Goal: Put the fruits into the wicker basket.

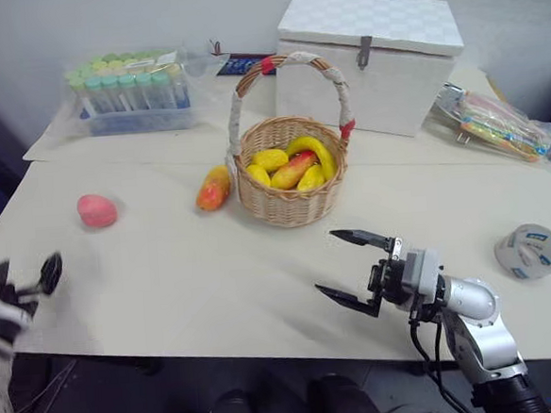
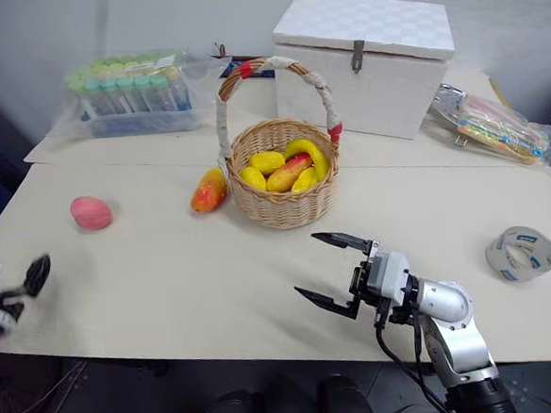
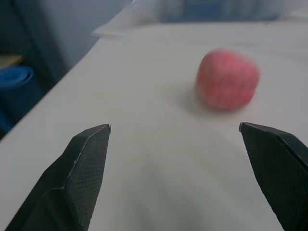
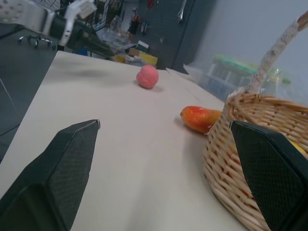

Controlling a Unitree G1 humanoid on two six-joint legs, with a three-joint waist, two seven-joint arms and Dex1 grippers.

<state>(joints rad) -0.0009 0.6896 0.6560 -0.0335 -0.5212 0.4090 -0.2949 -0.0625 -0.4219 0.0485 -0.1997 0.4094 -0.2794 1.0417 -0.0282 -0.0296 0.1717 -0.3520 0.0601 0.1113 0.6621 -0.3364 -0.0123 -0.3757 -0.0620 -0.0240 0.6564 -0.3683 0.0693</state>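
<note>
Both grippers empty, jaws wide: left gripper (image 1: 23, 281) faces the peach (image 1: 97, 210), right gripper (image 1: 354, 271) hangs before the basket (image 1: 295, 210). Mango (image 1: 214, 188) lies touching the basket's side.

This looks like a lab or workshop. A clear plastic pack of capped test tubes (image 1: 130, 92) sits on the pale cream surface (image 1: 261, 274), and the right wrist view shows dark shelving with what may be hanging tools (image 4: 159, 14), blurred.
</note>
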